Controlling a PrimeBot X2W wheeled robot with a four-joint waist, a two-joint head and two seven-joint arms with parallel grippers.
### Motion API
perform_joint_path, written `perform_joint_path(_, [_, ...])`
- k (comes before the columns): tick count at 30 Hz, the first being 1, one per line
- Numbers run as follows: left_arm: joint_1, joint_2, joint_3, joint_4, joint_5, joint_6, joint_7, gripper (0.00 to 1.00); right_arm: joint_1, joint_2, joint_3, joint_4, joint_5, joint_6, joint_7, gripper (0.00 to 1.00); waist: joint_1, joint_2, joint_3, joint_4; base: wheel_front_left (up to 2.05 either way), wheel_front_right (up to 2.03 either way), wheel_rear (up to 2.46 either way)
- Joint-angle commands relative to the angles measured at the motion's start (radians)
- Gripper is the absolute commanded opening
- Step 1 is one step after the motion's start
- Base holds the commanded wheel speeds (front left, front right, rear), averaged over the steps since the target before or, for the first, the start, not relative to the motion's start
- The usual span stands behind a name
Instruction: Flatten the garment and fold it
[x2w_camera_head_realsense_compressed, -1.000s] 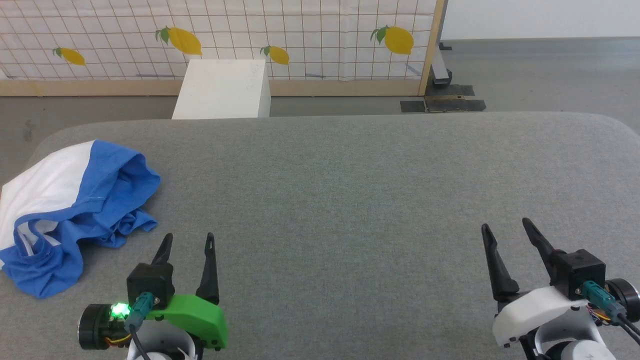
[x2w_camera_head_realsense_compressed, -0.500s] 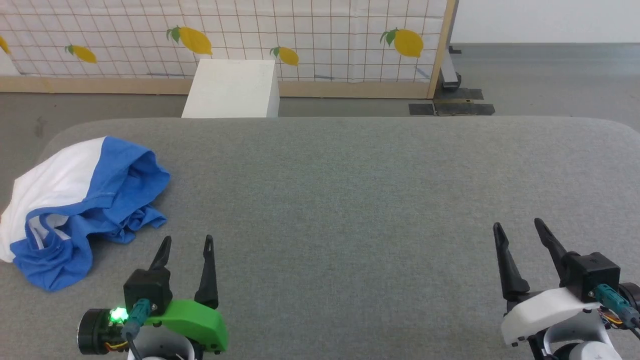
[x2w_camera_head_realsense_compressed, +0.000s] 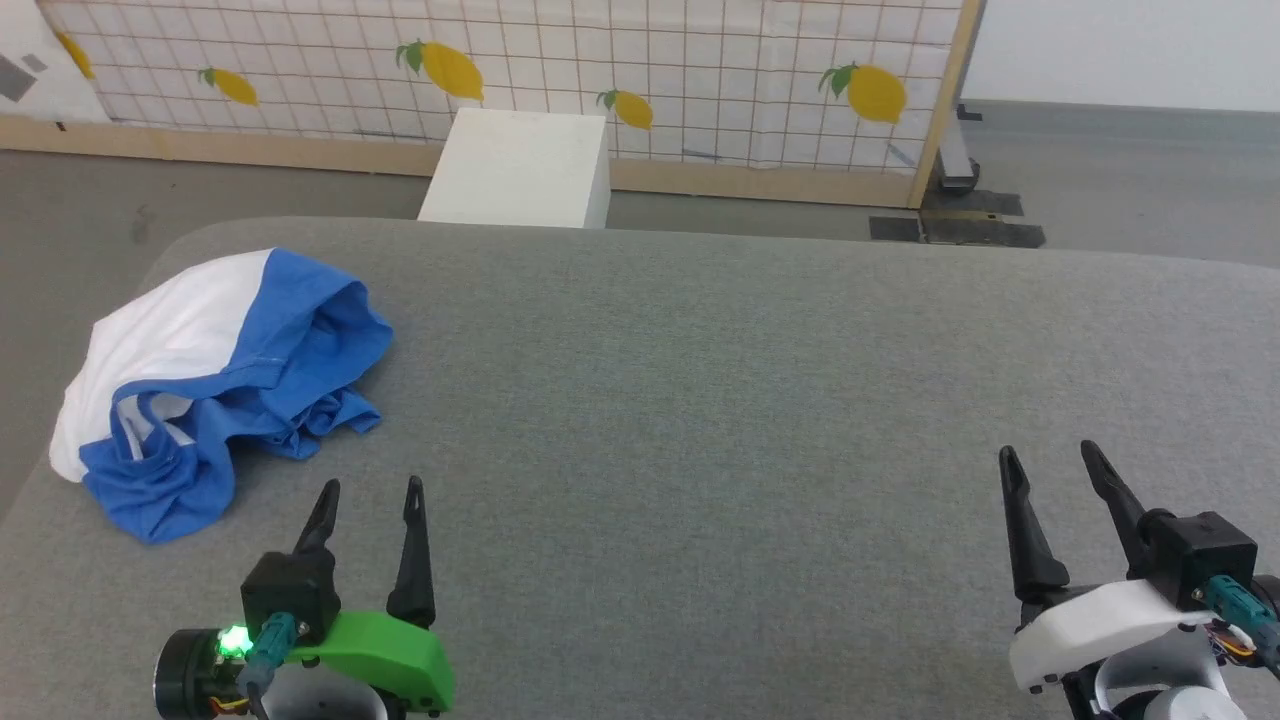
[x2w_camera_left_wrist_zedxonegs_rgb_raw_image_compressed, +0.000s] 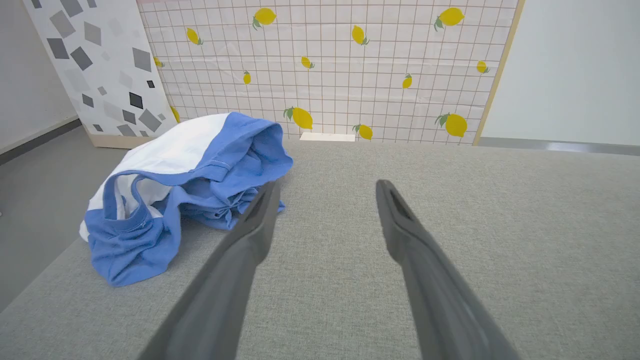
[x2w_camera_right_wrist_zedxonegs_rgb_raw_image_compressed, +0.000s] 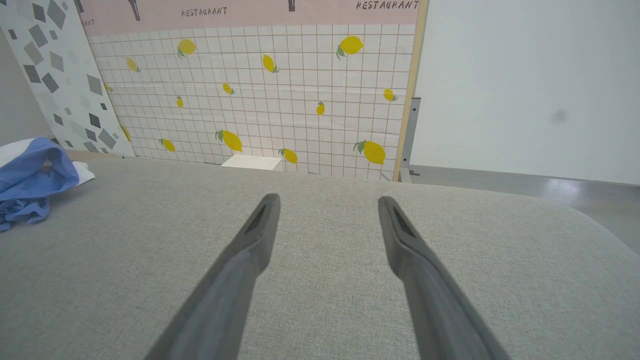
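Observation:
The garment (x2w_camera_head_realsense_compressed: 215, 375) lies crumpled in a heap at the far left of the grey table (x2w_camera_head_realsense_compressed: 700, 400), white body at the back, blue sleeves and trim bunched in front. The left wrist view has the garment (x2w_camera_left_wrist_zedxonegs_rgb_raw_image_compressed: 185, 185) just left of and beyond the fingertips. At the lower left, my left gripper (x2w_camera_head_realsense_compressed: 370, 490) stands open and empty, a short way in front and right of the heap, apart from it. My right gripper (x2w_camera_head_realsense_compressed: 1050, 455) is open and empty at the lower right, far from the cloth. The garment (x2w_camera_right_wrist_zedxonegs_rgb_raw_image_compressed: 30, 177) sits at the left edge of the right wrist view.
The table's left edge (x2w_camera_head_realsense_compressed: 40, 470) runs close beside the garment. A white box (x2w_camera_head_realsense_compressed: 520, 170) stands on the floor behind the table, before a lemon-patterned screen (x2w_camera_head_realsense_compressed: 600, 70). Bare grey surface stretches between the grippers.
The camera has turned left, so the whole picture has shifted rightward. The garment lies as before. Both grippers stay open in much the same spots.

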Motion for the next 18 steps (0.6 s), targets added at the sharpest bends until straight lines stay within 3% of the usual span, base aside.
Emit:
perform_joint_path(1, [0.016,-0.002,-0.001,-0.001,-0.014,0.006,-0.01,1.0,0.013,0.001,-0.004,0.005,0.011,-0.001,-0.012,1.0,0.0,0.0,-0.002,0.017,0.0,0.0,0.0])
perform_joint_path(18, [0.034,-0.003,-0.02,0.002,-0.041,0.016,-0.045,1.0,0.018,0.001,0.009,0.028,0.027,-0.001,-0.047,1.0,0.0,0.0,0.004,0.144,0.0,0.0,0.0])
